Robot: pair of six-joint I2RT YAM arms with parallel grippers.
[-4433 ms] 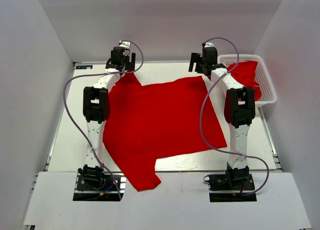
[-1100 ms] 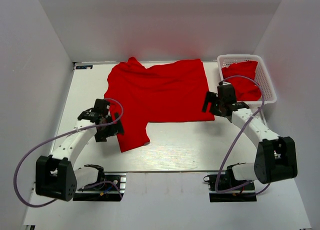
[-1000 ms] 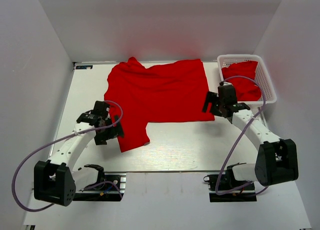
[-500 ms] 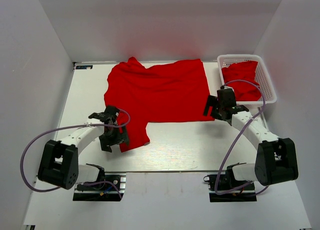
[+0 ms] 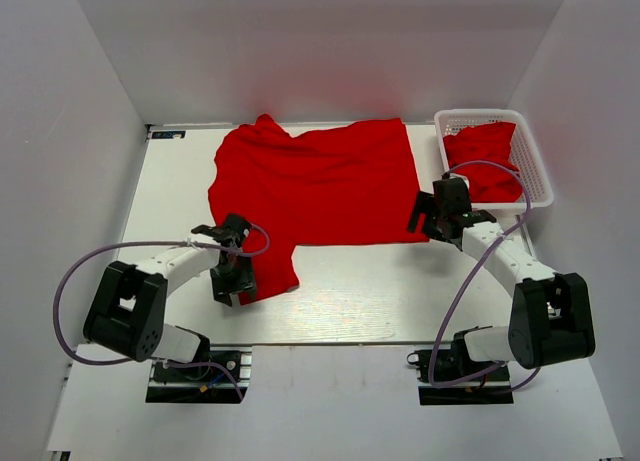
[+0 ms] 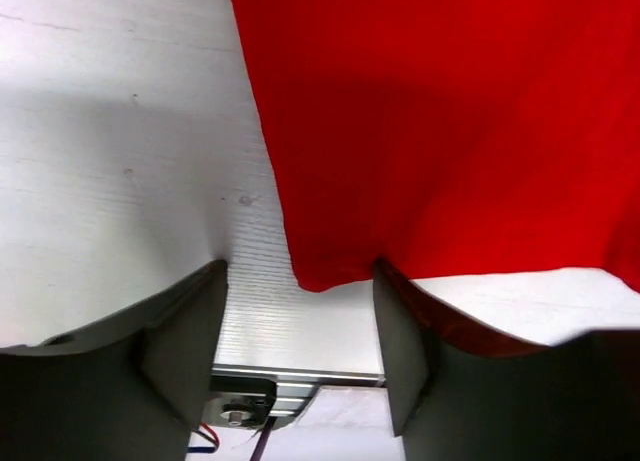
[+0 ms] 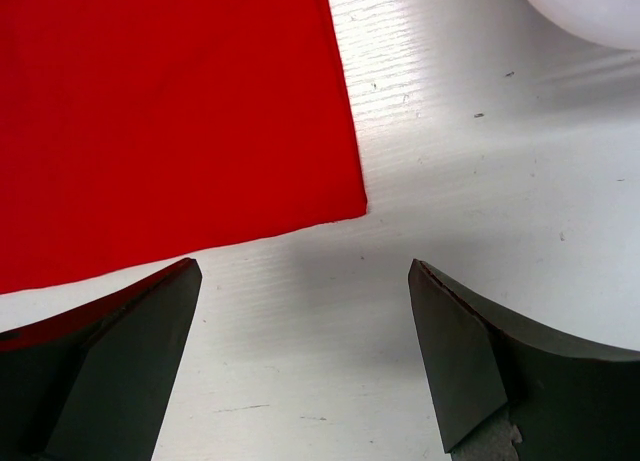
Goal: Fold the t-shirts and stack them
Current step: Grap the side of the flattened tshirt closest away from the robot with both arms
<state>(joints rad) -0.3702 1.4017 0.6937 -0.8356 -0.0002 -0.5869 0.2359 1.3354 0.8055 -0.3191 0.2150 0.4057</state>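
A white basket [image 5: 533, 171] is sitting on the tabletop [image 5: 380, 281], and a crumpled red shirt [image 5: 482, 164] is lying inside it. Just left of the basket, a second shirt [image 5: 320, 186] is lying spread flat, its right edge close to the basket's wall. One sleeve [image 5: 268, 269] is reaching toward the arm bases, well left of the basket. The left end effector [image 6: 298, 281] is hovering low at that sleeve's corner, its fingers closing with the corner lying between them. The right end effector [image 7: 300, 271] is hanging just beside the basket's near left corner, over the spread shirt's near right corner, released, its fingers wide apart and gripping nothing.
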